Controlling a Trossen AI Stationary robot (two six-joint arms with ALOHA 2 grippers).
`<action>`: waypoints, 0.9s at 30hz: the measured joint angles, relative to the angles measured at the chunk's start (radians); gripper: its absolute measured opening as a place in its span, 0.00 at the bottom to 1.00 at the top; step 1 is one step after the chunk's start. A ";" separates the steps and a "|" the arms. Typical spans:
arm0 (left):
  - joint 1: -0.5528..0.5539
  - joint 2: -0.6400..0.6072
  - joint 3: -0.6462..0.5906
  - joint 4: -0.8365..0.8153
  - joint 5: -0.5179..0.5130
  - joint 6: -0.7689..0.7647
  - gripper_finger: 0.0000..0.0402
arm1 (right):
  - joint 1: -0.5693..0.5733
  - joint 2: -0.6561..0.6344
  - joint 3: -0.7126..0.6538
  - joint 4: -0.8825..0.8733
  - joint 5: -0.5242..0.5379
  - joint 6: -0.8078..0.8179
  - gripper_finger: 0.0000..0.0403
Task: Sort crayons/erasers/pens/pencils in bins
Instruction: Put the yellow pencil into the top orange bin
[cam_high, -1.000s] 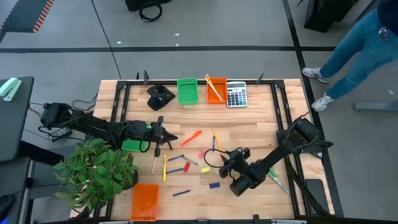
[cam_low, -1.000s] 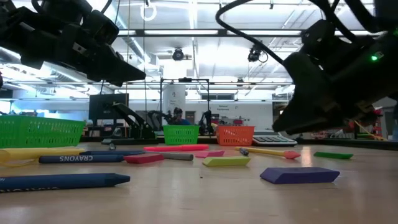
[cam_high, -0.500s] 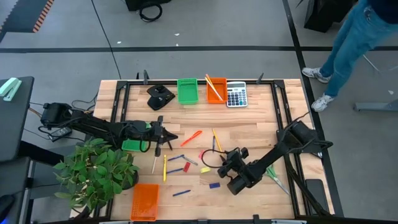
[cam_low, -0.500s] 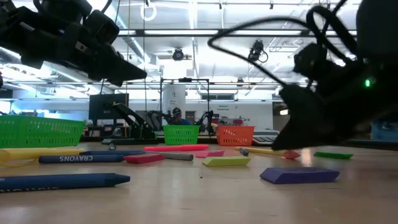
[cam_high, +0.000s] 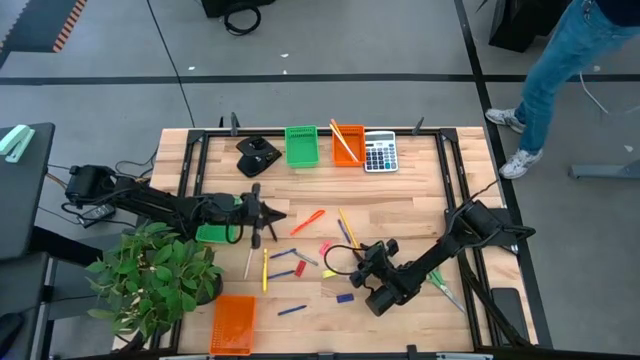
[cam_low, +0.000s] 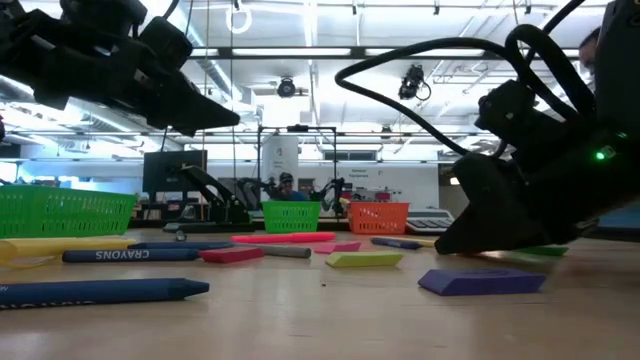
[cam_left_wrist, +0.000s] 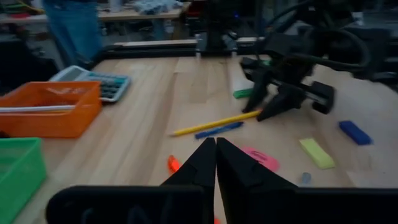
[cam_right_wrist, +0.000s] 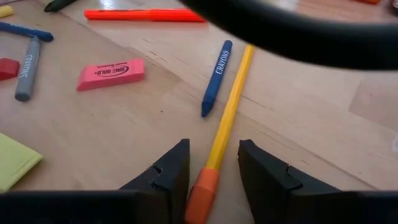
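- Two dark fingers (cam_right_wrist: 168, 177) of the right gripper (cam_right_wrist: 213, 169): jaws narrowly parted, straddling the orange eraser end of a yellow pencil (cam_right_wrist: 230, 112) lying flat on the surface (cam_right_wrist: 106, 130); contact not discernible.
- Just beside the pencil: blue crayon (cam_right_wrist: 216, 78). Nearby: pink eraser (cam_right_wrist: 111, 74), grey crayon (cam_right_wrist: 28, 68).
- Left gripper (cam_high: 265, 217): jaws closed, empty, above the surface near a green bin (cam_high: 210, 234).
- Far edge: green bin (cam_high: 301, 146), orange bin (cam_high: 347, 144), calculator (cam_high: 380, 153).
- Near edge: orange bin (cam_high: 233, 323).
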 joint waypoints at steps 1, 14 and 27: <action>0.000 0.000 0.000 0.001 -0.010 0.000 0.06 | 0.003 0.000 0.000 -0.003 -0.003 0.000 0.33; 0.022 0.000 0.000 0.012 -0.028 0.024 0.05 | 0.009 -0.016 -0.002 -0.026 -0.020 0.007 0.12; 0.100 0.000 0.000 0.012 -0.028 0.044 0.03 | 0.008 -0.156 -0.006 -0.238 -0.041 0.025 0.11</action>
